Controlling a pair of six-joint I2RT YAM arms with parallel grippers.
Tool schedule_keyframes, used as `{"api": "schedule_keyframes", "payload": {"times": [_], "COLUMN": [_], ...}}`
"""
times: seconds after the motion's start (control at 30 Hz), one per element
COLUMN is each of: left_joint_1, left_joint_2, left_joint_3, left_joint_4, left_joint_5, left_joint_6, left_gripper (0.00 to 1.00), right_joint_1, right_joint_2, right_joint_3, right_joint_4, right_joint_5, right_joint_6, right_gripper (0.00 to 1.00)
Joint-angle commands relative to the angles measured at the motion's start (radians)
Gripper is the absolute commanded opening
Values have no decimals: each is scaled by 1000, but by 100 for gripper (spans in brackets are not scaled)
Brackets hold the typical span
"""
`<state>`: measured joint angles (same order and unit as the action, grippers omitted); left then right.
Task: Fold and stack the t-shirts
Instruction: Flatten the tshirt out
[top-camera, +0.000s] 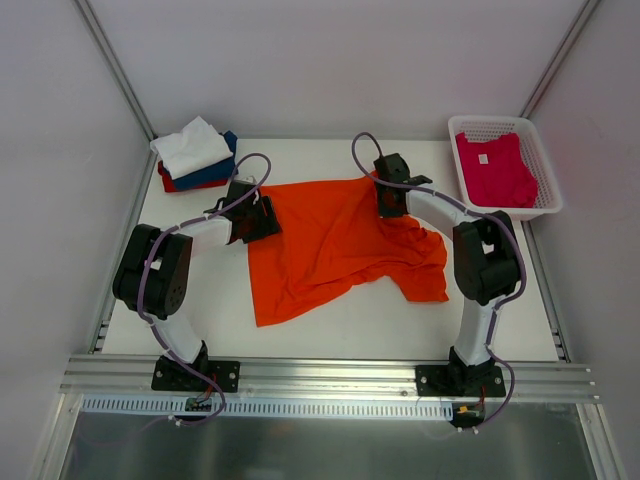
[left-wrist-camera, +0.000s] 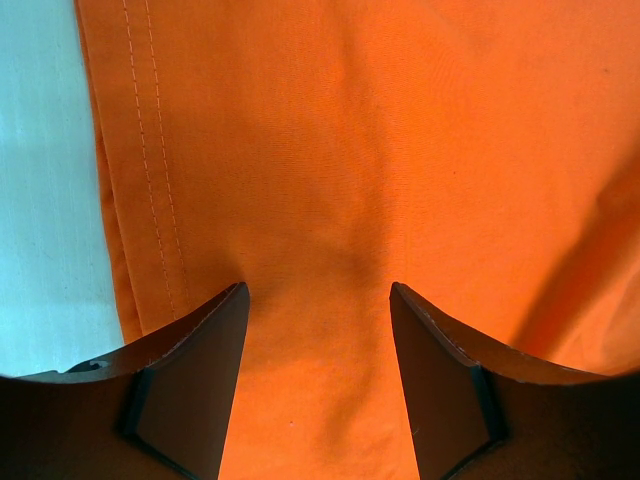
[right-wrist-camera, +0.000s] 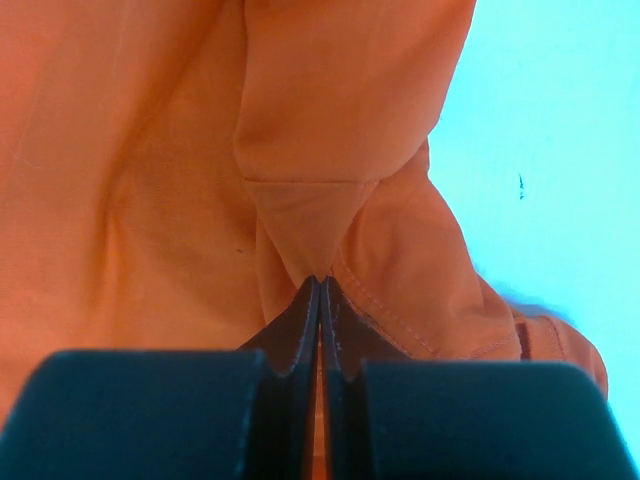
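Nearest the arm bases, a bare strip of the white tabletop (top-camera: 400, 320) is seen, and just beyond it the orange t-shirt (top-camera: 330, 240) is spread out, unfolded and rumpled, across the middle. Its right side is bunched into folds, while its left side lies flatter.

The left fingers (left-wrist-camera: 190, 400) are held spread apart at the shirt's far left edge. Orange cloth is seen lying flat between and beneath them, with a double-stitched hem just beside them and bare tabletop past that hem. Nothing is gripped by them.

The right fingers (right-wrist-camera: 345, 335) are pressed tightly together at the shirt's far right part. A small peak of orange cloth is pinched between their tips, and a stitched hem is seen just beside them.

At the far left corner, three folded shirts are stacked: a white t-shirt (top-camera: 190, 147) is laid on top, a navy t-shirt (top-camera: 215, 170) beneath it, and a red t-shirt (top-camera: 170, 183) at the bottom. At the far right, a white mesh basket (top-camera: 522, 214) is placed, in which a magenta t-shirt (top-camera: 495, 172) with a white label is held.
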<state>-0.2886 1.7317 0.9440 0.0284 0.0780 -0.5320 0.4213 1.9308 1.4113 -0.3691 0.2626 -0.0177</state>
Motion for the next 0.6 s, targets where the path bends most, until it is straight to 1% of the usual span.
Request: {"api": "schedule_keyframes", "payload": {"times": [0.0, 0.27, 0.57], "left_joint_1": [-4, -4, -4], "left_joint_2": [-3, 3, 15], "left_joint_3": [22, 13, 15], "left_joint_4": [-18, -18, -18], "left_joint_5": [14, 16, 17], "left_joint_6": [13, 13, 15], "left_gripper": [59, 59, 59], "right_joint_1": [-12, -76, -148], "right_joint_2": [-12, -47, -95], "right_joint_3": [-2, 34, 63], "right_joint_4": [25, 3, -17], "right_joint_5": [-11, 39, 190], "right_joint_6": [10, -11, -51], "right_gripper": [0, 0, 0]}}
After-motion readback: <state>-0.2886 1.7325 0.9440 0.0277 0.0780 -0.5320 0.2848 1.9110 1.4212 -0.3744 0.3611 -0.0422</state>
